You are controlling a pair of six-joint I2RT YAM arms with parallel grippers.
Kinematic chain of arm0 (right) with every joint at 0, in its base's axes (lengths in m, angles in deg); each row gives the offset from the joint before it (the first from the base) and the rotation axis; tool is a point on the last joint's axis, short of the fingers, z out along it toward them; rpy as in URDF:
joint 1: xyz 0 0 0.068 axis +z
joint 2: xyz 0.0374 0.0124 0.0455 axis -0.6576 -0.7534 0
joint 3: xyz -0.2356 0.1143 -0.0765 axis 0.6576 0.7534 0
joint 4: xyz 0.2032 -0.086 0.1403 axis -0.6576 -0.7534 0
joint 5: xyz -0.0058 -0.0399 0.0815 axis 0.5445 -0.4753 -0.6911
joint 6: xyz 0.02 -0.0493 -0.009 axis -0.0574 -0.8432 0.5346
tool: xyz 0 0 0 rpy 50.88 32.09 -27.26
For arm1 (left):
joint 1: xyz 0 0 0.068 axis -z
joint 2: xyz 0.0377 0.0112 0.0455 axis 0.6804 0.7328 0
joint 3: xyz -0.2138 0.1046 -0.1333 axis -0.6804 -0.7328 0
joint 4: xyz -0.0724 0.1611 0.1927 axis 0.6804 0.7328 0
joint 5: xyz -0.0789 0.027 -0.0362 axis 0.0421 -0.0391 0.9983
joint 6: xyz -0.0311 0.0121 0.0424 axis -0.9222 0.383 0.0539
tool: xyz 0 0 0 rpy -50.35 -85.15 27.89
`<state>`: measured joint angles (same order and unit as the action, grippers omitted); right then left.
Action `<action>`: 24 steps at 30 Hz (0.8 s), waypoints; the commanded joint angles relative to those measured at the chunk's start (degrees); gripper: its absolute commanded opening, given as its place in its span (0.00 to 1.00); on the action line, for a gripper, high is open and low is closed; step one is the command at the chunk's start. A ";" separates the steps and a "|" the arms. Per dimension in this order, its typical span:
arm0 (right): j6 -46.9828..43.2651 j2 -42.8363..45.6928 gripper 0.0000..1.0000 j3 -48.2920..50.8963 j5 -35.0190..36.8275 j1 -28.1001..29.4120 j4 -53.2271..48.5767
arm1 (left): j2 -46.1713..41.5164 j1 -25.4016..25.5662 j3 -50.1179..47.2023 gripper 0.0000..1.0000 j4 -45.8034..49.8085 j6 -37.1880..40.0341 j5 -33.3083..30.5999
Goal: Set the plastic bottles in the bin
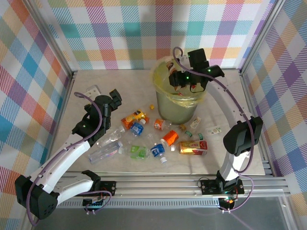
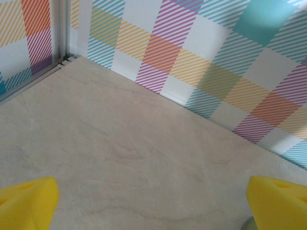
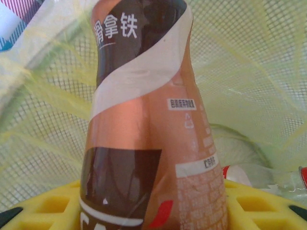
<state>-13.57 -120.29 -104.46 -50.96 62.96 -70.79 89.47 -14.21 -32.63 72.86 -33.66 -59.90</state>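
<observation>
Right gripper [image 1: 178, 79] hangs over the mouth of the bin [image 1: 163, 103], its jaws narrowed around a brown bottle [image 1: 169, 66] that stands up above the rim. The left gripper [image 1: 115, 96] waits well to the left of the bin, and the other plastic bottles [image 1: 158, 139] lie scattered on the table in front of the bin. From the left wrist, the two yellow fingertips [image 2: 26, 203] stand wide apart with nothing but bare tabletop between them. From the right wrist, the yellow pads [image 3: 48, 206] clamp the copper-and-brown bottle low on its body, inside the bin's meshed wall and yellowish liner [image 3: 249, 72], with a clear red-capped bottle [image 3: 249, 175] lying at the bottom of the bin. White Chinese characters near the bottle's top read 滑拿铁 (the small print lower down is too fine to read). The likely trouble: gripped so low, the tall bottle may tip on release and strike the bin's rim, or drag the loose liner.
</observation>
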 commanded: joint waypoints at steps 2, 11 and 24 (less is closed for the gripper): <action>-2.65 -1.61 0.48 1.13 0.04 0.42 -0.82 | -0.54 -0.53 0.91 1.00 0.98 -0.40 -1.09; -3.89 -6.55 0.53 0.39 2.30 0.31 -1.22 | -0.81 -0.50 1.39 1.00 2.86 -0.55 -1.21; -3.76 -6.77 0.73 0.36 2.60 -0.23 -0.99 | 6.85 -3.65 10.58 1.00 24.93 18.19 15.27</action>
<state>-16.71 -127.86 -103.83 -48.47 62.90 -71.77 94.26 -16.40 -25.75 87.35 -23.23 -51.69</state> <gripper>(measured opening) 0.712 0.998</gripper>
